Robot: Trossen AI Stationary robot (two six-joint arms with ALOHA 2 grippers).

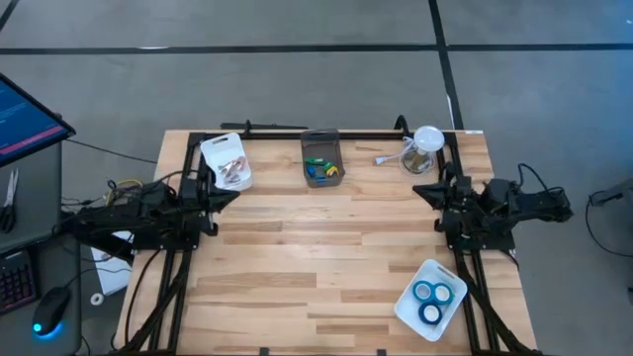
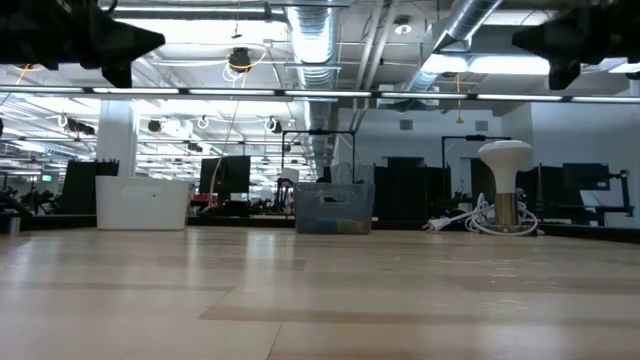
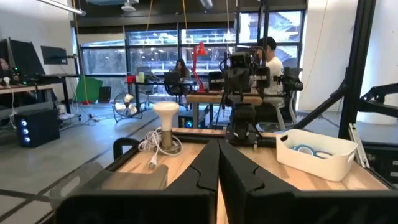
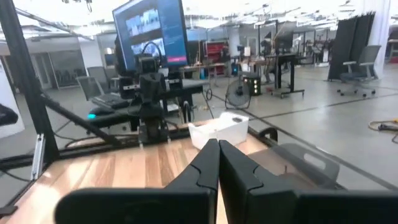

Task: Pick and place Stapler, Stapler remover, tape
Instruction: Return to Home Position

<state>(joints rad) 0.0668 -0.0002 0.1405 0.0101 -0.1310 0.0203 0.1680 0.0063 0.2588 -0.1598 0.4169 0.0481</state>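
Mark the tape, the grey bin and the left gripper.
tape (image 1: 430, 314): high view, middle of the bottom roll of the three.
grey bin (image 1: 321, 141): high view, bare floor at its far end.
left gripper (image 1: 234, 195): high view, at the shut fingertips.

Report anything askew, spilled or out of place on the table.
Nothing spilled. The white bin holding the tape sits at an angle to the table edges, beside the right arm. Left gripper and right gripper rest shut.

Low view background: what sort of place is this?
Probably an open-plan robotics lab or workshop: exposed ceiling ducts, desks with monitors, a person seated at a workstation, and a wooden table with the left arm and right arm at its sides.
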